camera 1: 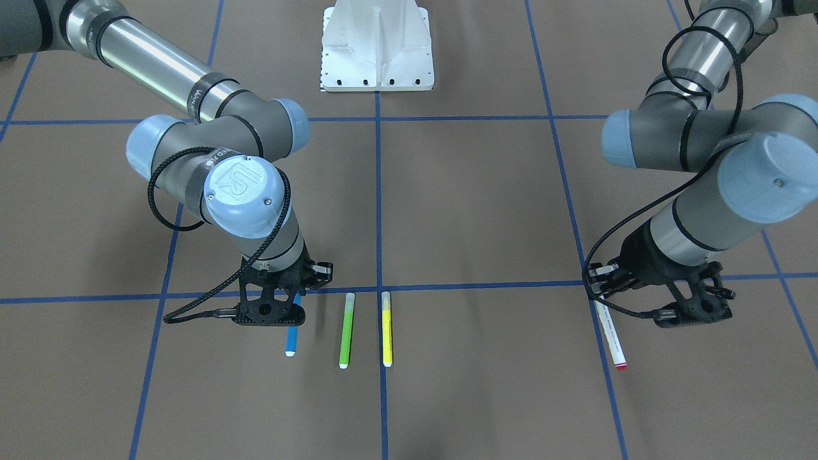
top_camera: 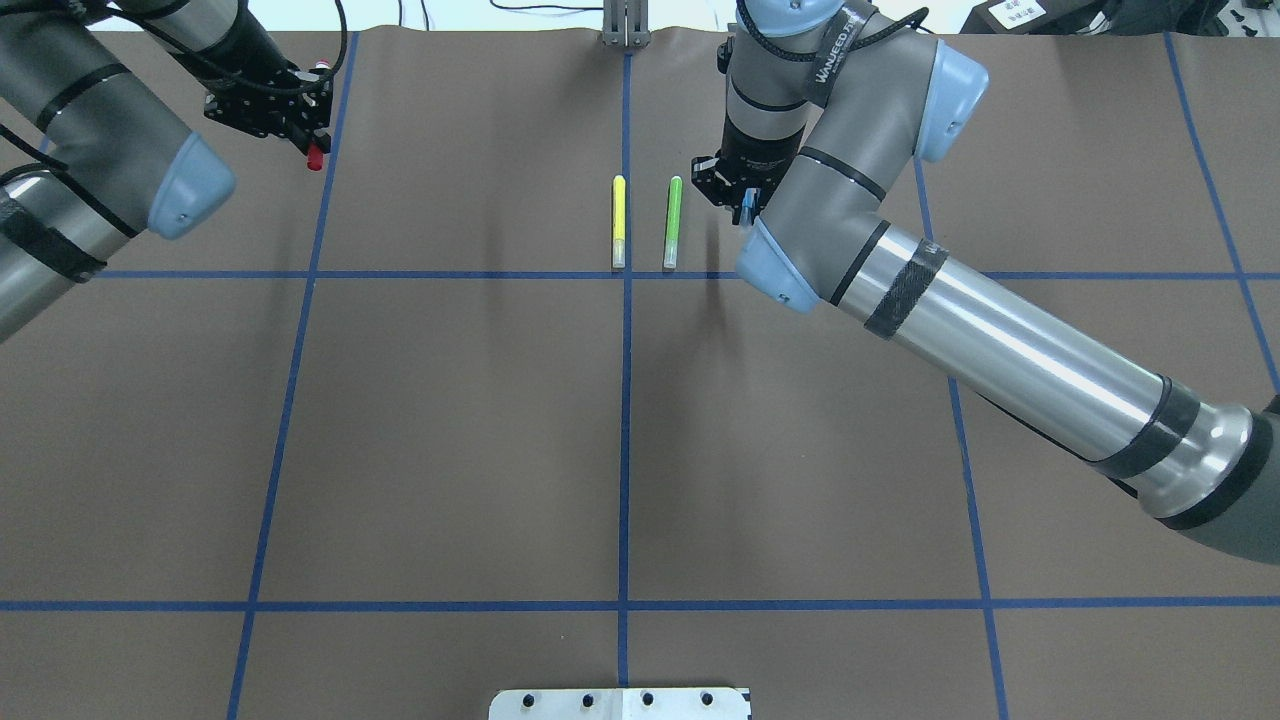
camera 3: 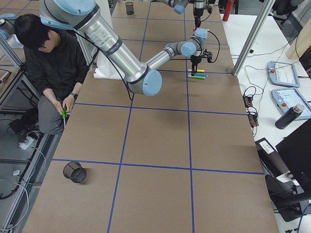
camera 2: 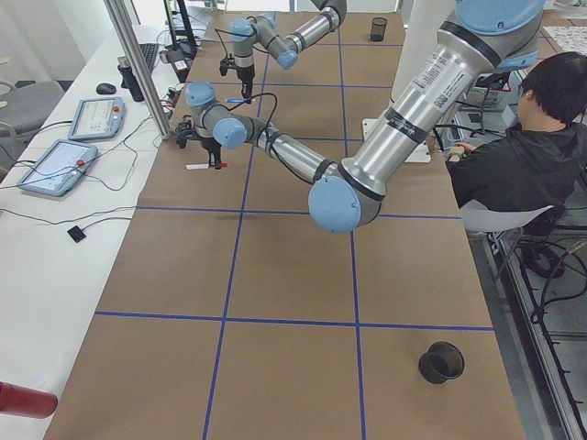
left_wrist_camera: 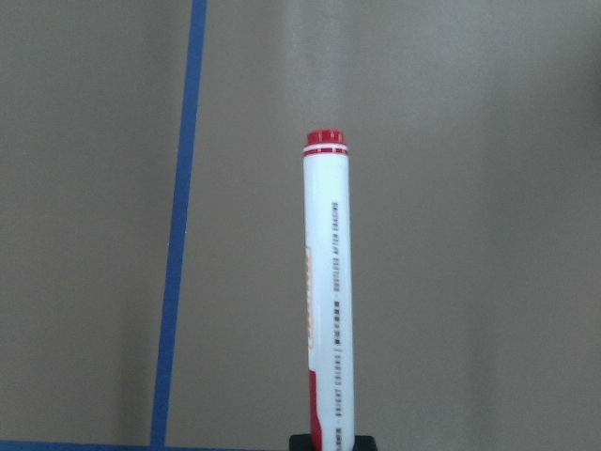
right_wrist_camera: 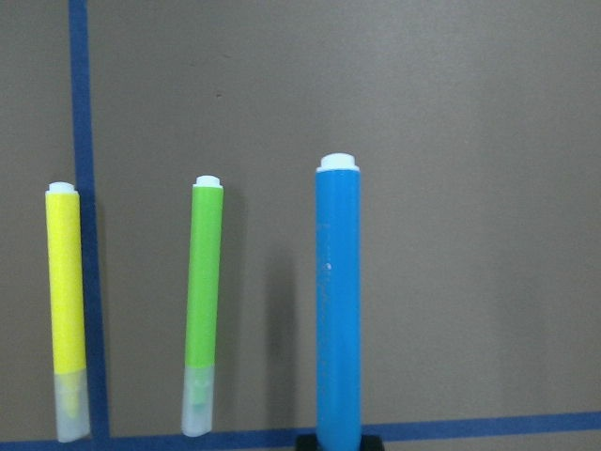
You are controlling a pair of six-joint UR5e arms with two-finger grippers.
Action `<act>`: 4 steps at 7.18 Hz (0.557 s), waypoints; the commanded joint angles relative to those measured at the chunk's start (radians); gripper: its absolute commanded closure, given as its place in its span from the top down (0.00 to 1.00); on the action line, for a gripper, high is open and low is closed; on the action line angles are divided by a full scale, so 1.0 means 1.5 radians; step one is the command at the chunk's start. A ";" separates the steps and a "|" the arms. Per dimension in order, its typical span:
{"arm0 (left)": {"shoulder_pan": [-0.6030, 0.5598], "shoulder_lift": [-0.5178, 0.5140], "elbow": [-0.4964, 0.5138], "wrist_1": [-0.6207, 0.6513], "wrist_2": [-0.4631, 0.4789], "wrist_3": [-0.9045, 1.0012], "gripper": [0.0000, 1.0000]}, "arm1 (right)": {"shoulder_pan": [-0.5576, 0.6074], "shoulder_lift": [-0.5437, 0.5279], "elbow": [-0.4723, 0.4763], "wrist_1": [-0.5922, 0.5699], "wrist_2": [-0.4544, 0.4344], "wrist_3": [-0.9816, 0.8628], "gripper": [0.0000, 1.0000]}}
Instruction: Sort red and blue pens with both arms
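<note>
My left gripper (camera 1: 601,295) is shut on the red pen (camera 1: 611,337), a white printed barrel with a red end that points toward the table's far edge along a blue tape line. The left wrist view shows this red pen (left_wrist_camera: 328,301) running up from the gripper (left_wrist_camera: 325,442). My right gripper (camera 1: 299,291) is shut on the blue pen (camera 1: 292,336), which hangs just above the table and casts a shadow. In the right wrist view the blue pen (right_wrist_camera: 338,301) stands out of the gripper (right_wrist_camera: 338,442). From overhead, the left gripper (top_camera: 303,138) is far left and the right gripper (top_camera: 740,195) is near the middle.
A lime-green marker (camera 1: 346,329) and a yellow marker (camera 1: 386,329) lie side by side just beside the blue pen, the yellow one on the centre tape line. A white pedestal (camera 1: 377,51) stands at the robot's base. A black mesh cup (camera 2: 441,362) sits near the table's end. A person (camera 2: 514,156) sits beside the table.
</note>
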 commanded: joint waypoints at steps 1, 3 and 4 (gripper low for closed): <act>-0.011 0.049 -0.126 0.162 0.013 0.122 0.00 | 0.016 -0.082 0.123 -0.085 -0.004 -0.052 0.00; -0.050 0.147 -0.211 0.192 0.015 0.206 0.00 | 0.055 -0.166 0.248 -0.167 -0.004 -0.121 0.00; -0.064 0.184 -0.232 0.192 0.015 0.237 0.00 | 0.078 -0.173 0.293 -0.257 -0.014 -0.220 0.00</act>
